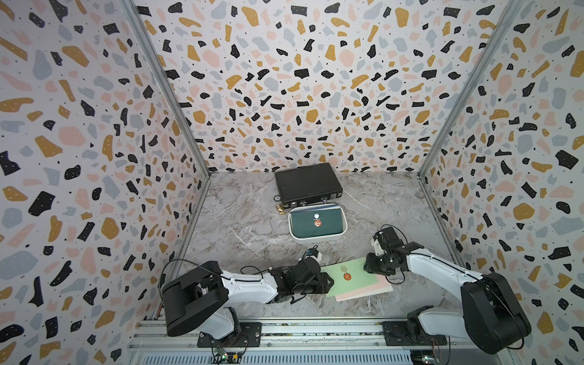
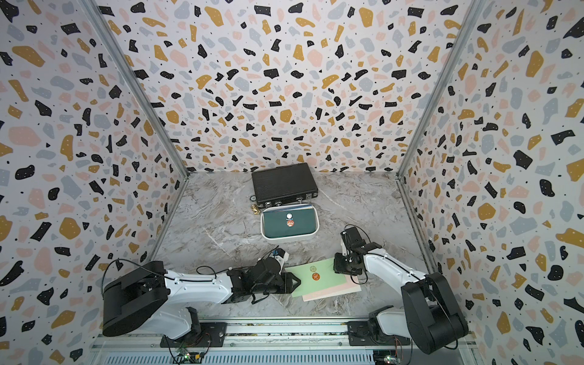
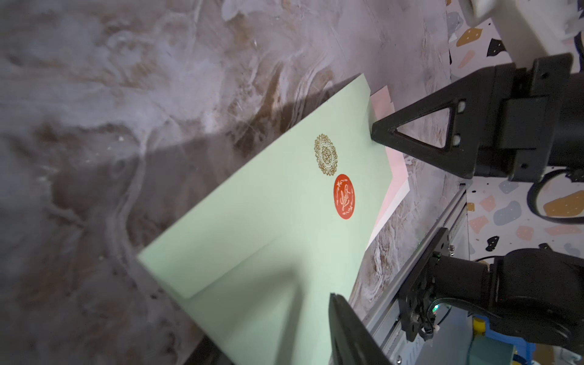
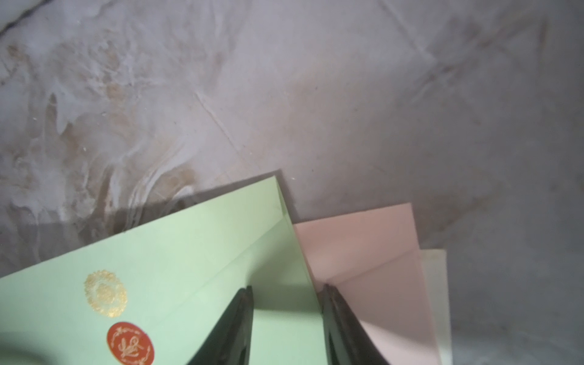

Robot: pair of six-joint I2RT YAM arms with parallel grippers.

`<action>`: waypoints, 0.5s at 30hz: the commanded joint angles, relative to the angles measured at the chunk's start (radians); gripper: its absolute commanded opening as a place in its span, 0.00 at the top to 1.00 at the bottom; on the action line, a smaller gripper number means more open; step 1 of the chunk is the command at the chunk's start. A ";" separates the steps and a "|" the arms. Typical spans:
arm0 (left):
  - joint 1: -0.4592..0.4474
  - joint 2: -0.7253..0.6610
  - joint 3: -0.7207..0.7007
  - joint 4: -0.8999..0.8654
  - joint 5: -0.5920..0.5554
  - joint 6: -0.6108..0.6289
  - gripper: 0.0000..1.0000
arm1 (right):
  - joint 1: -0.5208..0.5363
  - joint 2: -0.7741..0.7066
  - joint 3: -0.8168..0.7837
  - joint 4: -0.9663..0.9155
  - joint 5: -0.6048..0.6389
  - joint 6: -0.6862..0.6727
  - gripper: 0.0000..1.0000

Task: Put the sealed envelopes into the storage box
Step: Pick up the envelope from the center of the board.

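A light green envelope [image 1: 347, 281] with a red seal tops a small stack near the table's front, over a pink envelope [image 1: 376, 289] and a cream one [image 4: 437, 284]. My left gripper [image 1: 328, 281] stands open and turned sideways at the green envelope's [image 3: 268, 227] left end, which runs between its jaws, one finger above and one below. My right gripper [image 1: 368, 264] is open at the far right corner, its fingertips down on the green [image 4: 173, 268] and pink [image 4: 363, 252] paper. The white storage box [image 1: 316, 238] holds several envelopes, with a dark green one [image 1: 316, 221] on top.
A closed black briefcase [image 1: 308, 185] lies just behind the box. Small gold and dark trinkets [image 1: 279, 208] sit at the briefcase's front left corner. Patterned walls close in three sides of the marble table, and a metal rail [image 1: 284, 331] runs along the front.
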 commanded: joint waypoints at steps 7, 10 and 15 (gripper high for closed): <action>-0.004 -0.098 0.069 -0.166 -0.075 0.125 0.89 | 0.003 -0.080 0.034 -0.067 -0.015 -0.048 0.59; -0.004 -0.190 0.126 -0.365 -0.147 0.277 0.93 | 0.003 -0.141 0.093 -0.113 -0.024 -0.126 0.62; -0.003 -0.371 0.204 -0.647 -0.281 0.539 1.00 | 0.017 -0.269 0.199 -0.104 -0.055 -0.222 0.63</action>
